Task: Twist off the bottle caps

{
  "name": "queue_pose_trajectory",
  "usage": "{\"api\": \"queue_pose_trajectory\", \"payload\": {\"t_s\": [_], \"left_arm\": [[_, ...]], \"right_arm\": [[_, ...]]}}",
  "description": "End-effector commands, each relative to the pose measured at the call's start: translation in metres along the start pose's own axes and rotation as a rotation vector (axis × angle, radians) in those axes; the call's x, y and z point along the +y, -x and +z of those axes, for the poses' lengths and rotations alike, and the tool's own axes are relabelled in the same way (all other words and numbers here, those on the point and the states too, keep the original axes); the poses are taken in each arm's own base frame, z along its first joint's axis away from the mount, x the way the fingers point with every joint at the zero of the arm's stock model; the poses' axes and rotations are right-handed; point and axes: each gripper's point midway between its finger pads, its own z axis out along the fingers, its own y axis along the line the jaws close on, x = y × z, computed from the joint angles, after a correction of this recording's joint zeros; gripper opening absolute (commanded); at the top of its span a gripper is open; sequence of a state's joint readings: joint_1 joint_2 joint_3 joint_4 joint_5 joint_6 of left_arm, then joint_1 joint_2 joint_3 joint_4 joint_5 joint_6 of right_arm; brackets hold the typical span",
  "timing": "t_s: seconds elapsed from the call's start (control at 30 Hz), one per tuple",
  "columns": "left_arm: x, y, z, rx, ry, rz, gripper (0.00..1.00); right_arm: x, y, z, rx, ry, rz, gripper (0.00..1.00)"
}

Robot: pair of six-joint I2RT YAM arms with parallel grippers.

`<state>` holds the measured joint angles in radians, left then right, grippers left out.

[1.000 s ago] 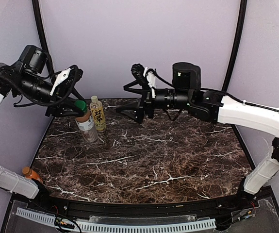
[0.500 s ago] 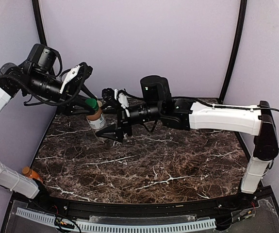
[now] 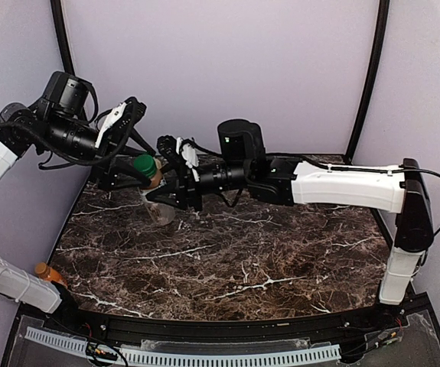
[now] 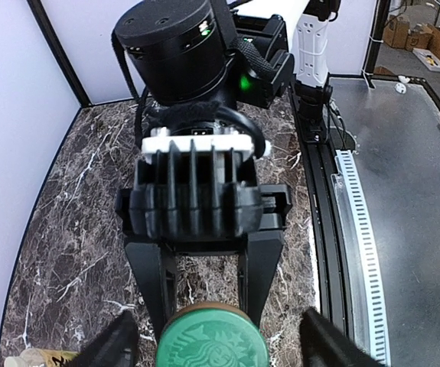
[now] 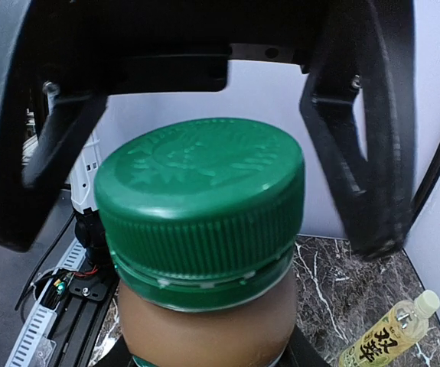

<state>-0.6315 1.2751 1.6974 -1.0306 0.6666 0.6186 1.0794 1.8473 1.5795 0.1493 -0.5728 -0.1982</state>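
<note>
Item: bottle (image 3: 161, 210) gripped by right fingers (image 4: 157, 283), dark green cap (image 5: 204, 191) flanked untouched by open left fingers (image 5: 350, 145); bottle may be spun if held too loosely

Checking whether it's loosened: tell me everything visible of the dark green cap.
The dark green cap is round plastic, its flat top embossed with a logo, its side finely ribbed, a tamper ring below. It sits on the tan neck of the bottle. The left end effector's fingers flank it without touching. Whether it is loosened cannot be told.
</note>
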Motion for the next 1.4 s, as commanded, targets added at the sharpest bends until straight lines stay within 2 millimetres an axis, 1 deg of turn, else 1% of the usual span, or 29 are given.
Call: {"api": "queue_pose_trajectory", "payload": {"t_s": [0.0, 0.03, 0.07, 0.1, 0.13, 0.17, 0.2, 0.23, 0.27, 0.3, 0.37, 0.43, 0.53, 0.6, 0.63, 0.73, 0.8, 0.9, 0.93, 1.0, 1.03, 1.07, 1.13, 1.17, 1.2, 1.23, 1.27, 1.3, 1.37], "left_arm": [[0.017, 0.011, -0.01, -0.064, 0.146, -0.027, 0.97], [0.02, 0.012, -0.019, -0.073, 0.211, -0.021, 0.98], [0.026, 0.012, -0.018, -0.092, 0.247, -0.003, 0.99], [0.024, 0.016, -0.032, -0.122, 0.3, 0.029, 0.99], [0.025, 0.012, -0.027, -0.144, 0.316, 0.052, 0.99], [0.013, 0.015, -0.036, -0.186, 0.317, 0.1, 0.99], [0.01, 0.004, -0.027, -0.197, 0.302, 0.113, 0.99], [0.0, 0.004, -0.03, -0.232, 0.282, 0.113, 0.99], [0.0, -0.008, -0.019, -0.225, 0.267, 0.083, 0.99], [0.0, -0.014, -0.015, -0.222, 0.26, 0.036, 0.99], [0.007, -0.035, 0.0, -0.182, 0.272, -0.011, 0.99], [0.02, -0.035, 0.001, -0.186, 0.332, -0.006, 0.97], [0.039, -0.025, -0.001, -0.21, 0.408, -0.006, 0.9], [0.044, -0.021, 0.0, -0.214, 0.415, -0.011, 0.88], [0.045, -0.019, 0.001, -0.215, 0.413, -0.015, 0.88], [0.045, -0.029, 0.013, -0.183, 0.381, -0.056, 0.87], [0.041, -0.034, 0.021, -0.173, 0.347, -0.081, 0.86], [0.04, -0.03, 0.024, -0.196, 0.332, -0.099, 0.84], [0.042, -0.029, 0.024, -0.201, 0.341, -0.109, 0.83], [0.046, -0.026, 0.022, -0.207, 0.358, -0.106, 0.74], [0.047, -0.024, 0.02, -0.208, 0.366, -0.103, 0.66], [0.047, -0.024, 0.02, -0.208, 0.367, -0.102, 0.62], [0.046, -0.024, 0.02, -0.208, 0.363, -0.108, 0.5], [0.045, -0.024, 0.02, -0.209, 0.357, -0.109, 0.46], [0.044, -0.025, 0.021, -0.209, 0.353, -0.111, 0.4], [0.044, -0.025, 0.021, -0.209, 0.351, -0.111, 0.37], [0.044, -0.025, 0.021, -0.207, 0.352, -0.112, 0.31], [0.045, -0.026, 0.02, -0.202, 0.36, -0.11, 0.29], [0.046, -0.029, 0.018, -0.184, 0.38, -0.099, 0.26]], "right_arm": [[-0.013, 0.038, -0.018, -0.101, -0.107, 0.005, 0.27], [-0.018, 0.041, -0.023, -0.111, -0.141, 0.048, 0.23], [-0.025, 0.048, -0.031, -0.132, -0.18, 0.078, 0.22], [-0.032, 0.055, -0.039, -0.16, -0.213, 0.118, 0.21], [-0.037, 0.061, -0.045, -0.187, -0.249, 0.16, 0.21], [-0.04, 0.07, -0.054, -0.226, -0.278, 0.183, 0.22], [-0.043, 0.076, -0.059, -0.263, -0.301, 0.209, 0.22], [-0.045, 0.081, -0.063, -0.298, -0.319, 0.239, 0.22], [-0.046, 0.084, -0.065, -0.325, -0.336, 0.267, 0.22], [-0.048, 0.086, -0.066, -0.347, -0.354, 0.29, 0.22], [-0.049, 0.088, -0.061, -0.36, -0.395, 0.312, 0.22], [-0.052, 0.086, -0.055, -0.36, -0.431, 0.336, 0.22], [-0.057, 0.083, -0.05, -0.38, -0.458, 0.397, 0.21], [-0.059, 0.082, -0.05, -0.4, -0.473, 0.422, 0.19], [-0.058, 0.083, -0.048, -0.41, -0.475, 0.422, 0.19], [-0.053, 0.086, -0.041, -0.429, -0.468, 0.41, 0.19], [-0.051, 0.088, -0.033, -0.425, -0.458, 0.407, 0.19], [-0.052, 0.084, -0.027, -0.413, -0.45, 0.414, 0.19], [-0.052, 0.084, -0.026, -0.415, -0.444, 0.415, 0.19], [-0.05, 0.085, -0.027, -0.422, -0.436, 0.413, 0.19], [-0.049, 0.086, -0.027, -0.426, -0.435, 0.412, 0.19], [-0.049, 0.086, -0.028, -0.428, -0.436, 0.411, 0.19], [-0.049, 0.085, -0.029, -0.431, -0.438, 0.412, 0.19], [-0.048, 0.085, -0.028, -0.431, -0.435, 0.411, 0.2], [-0.047, 0.086, -0.028, -0.429, -0.428, 0.408, 0.23], [-0.045, 0.086, -0.027, -0.426, -0.417, 0.397, 0.3], [-0.042, 0.088, -0.027, -0.424, -0.4, 0.379, 0.47], [-0.039, 0.092, -0.029, -0.419, -0.384, 0.359, 0.65], [-0.033, 0.097, -0.038, -0.393, -0.376, 0.314, 0.94]]}}
